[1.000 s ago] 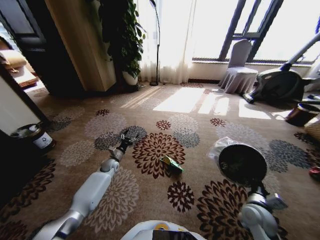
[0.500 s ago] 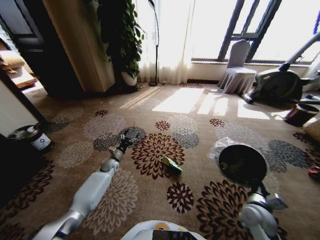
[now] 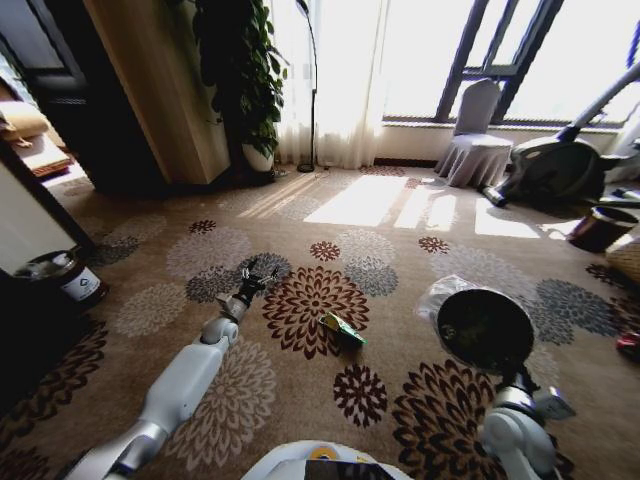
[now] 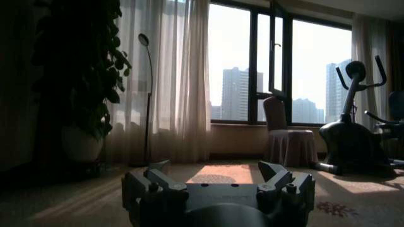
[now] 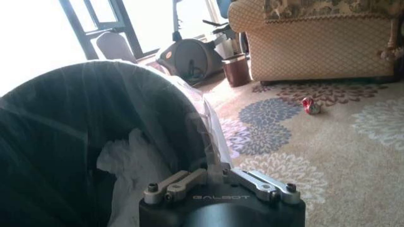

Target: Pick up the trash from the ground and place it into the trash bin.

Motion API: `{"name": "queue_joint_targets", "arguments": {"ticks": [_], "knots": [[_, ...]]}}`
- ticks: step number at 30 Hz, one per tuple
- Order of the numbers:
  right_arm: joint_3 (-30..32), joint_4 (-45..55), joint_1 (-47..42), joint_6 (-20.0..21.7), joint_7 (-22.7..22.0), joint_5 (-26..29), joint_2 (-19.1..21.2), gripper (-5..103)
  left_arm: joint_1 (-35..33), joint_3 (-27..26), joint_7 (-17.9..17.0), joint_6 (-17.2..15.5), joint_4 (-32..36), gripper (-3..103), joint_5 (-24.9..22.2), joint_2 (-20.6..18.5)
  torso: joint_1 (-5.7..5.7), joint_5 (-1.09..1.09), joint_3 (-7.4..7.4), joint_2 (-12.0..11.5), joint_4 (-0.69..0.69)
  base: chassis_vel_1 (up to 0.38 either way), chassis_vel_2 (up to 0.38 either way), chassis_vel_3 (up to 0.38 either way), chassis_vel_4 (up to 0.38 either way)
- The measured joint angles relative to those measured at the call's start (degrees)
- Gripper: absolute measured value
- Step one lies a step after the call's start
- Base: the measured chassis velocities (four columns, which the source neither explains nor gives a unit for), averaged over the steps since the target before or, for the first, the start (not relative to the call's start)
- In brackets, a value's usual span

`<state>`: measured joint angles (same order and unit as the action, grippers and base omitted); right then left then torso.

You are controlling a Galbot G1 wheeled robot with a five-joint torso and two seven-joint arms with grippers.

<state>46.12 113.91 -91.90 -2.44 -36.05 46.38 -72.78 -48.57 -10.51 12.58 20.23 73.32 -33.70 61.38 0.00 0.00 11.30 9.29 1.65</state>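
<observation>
A green wrapper [image 3: 343,330] lies on the patterned carpet in the head view, between my two arms. My left gripper [image 3: 255,275] hovers low over the carpet up and to the left of it, open and empty, its fingers [image 4: 158,171] spread. The trash bin [image 3: 485,328], round and dark with a thin plastic liner, is tilted toward me at the right. My right gripper [image 5: 215,174] is shut on its rim. A crumpled white paper wad [image 5: 129,161] rests inside the bin [image 5: 82,142]. A red scrap [image 5: 309,106] lies on the carpet beyond it, also at the right edge [image 3: 630,345].
A shiny brown pot [image 3: 600,228] stands at the far right by a patterned sofa [image 5: 315,42]. An exercise bike [image 3: 560,165], a covered chair [image 3: 478,135] and a potted plant [image 3: 245,80] line the back. A dark jar [image 3: 65,275] sits at the left beside furniture.
The head view has shifted very slightly. Both arms, the bin and the green wrapper keep their places.
</observation>
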Motion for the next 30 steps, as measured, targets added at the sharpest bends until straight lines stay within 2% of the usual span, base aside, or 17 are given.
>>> {"name": "queue_joint_targets", "arguments": {"ticks": [30], "knots": [[0.0, 0.0, 0.0, 0.07, 0.01, 0.01, 0.0, 0, -0.01, 0.0, 0.0, 0.0, 0.0, 93, 0.0, 0.0, 0.0, 0.01, 0.0, 0.0, 0.0, 0.018, -0.02, -0.017, 0.018]]}}
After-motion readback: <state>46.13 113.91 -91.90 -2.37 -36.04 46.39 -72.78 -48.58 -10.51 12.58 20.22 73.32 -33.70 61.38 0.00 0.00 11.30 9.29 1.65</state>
